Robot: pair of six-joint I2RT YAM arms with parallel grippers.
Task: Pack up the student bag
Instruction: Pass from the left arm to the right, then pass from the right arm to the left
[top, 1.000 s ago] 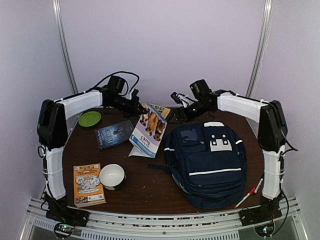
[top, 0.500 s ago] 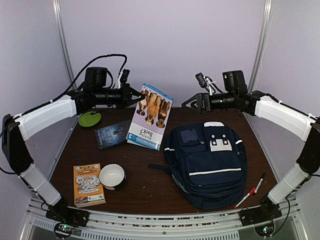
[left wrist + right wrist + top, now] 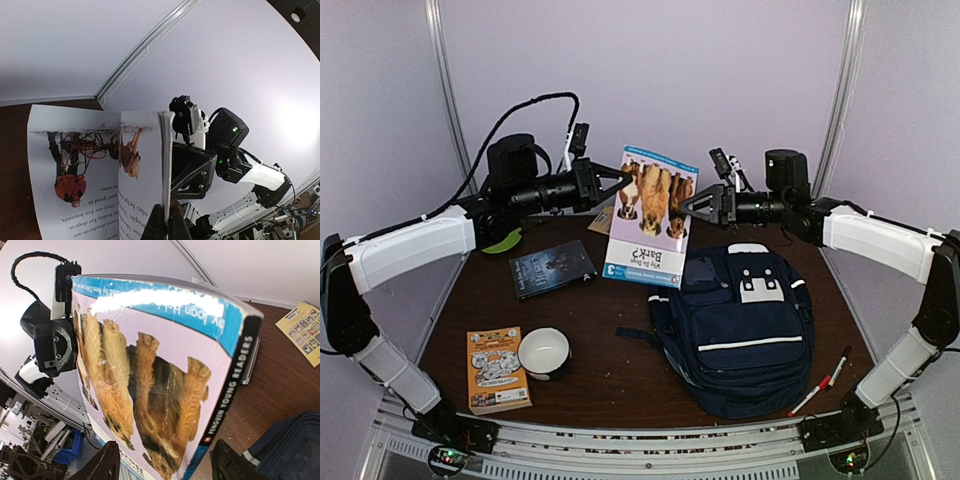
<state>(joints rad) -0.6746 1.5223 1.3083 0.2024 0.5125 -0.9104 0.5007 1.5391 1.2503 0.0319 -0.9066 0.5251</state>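
Top external view: the left gripper (image 3: 623, 181) pinches a dog book (image 3: 650, 215), holding it upright above the table's (image 3: 610, 370) far edge. The right gripper (image 3: 686, 208), jaws wide, flanks its opposite edge. The student bag (image 3: 745, 335) lies flat on the table's right half.

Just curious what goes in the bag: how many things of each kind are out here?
Books: 4, dog book, dark book, orange book, yellow booklet
Bowl: 1
Green plate: 1
Pens: 2, red-capped pen, black-capped pen
Student bag: 1
Total: 9
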